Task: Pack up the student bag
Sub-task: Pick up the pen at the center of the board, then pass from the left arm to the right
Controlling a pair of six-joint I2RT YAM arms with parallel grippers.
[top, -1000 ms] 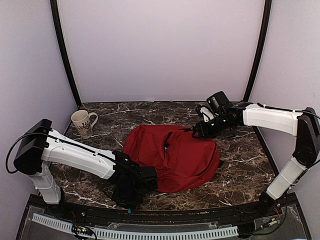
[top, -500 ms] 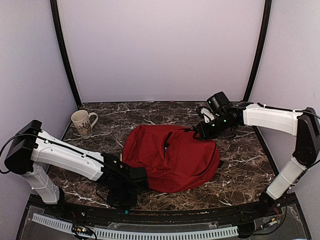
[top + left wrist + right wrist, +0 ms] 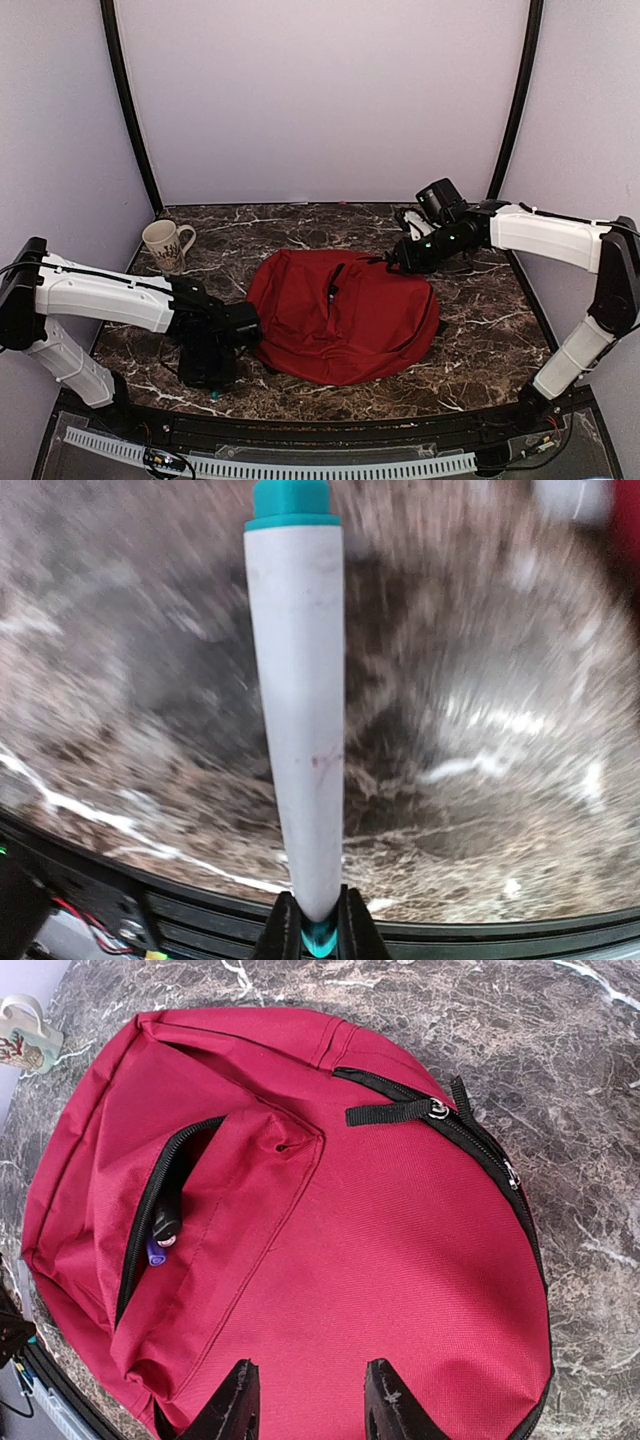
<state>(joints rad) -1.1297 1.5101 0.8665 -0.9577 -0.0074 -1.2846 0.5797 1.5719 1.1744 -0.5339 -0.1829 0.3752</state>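
Cream ceramic mug: upright at the far left of the dark marbled bench, well apart from the bag.
Left gripper: low over the near-left bench, just beside the bag's left edge; jaws clamped on the end of a pen.
White plastic pen with teal cap: juts straight out from the jaws; the bench below is blurred.
Red fabric backpack: lying flat mid-bench, main black zipper closed.
Front pocket: unzipped, a black pen and a purple pen inside.
Right gripper: at the backpack's far-right edge, jaws parted above the red fabric, nothing held.
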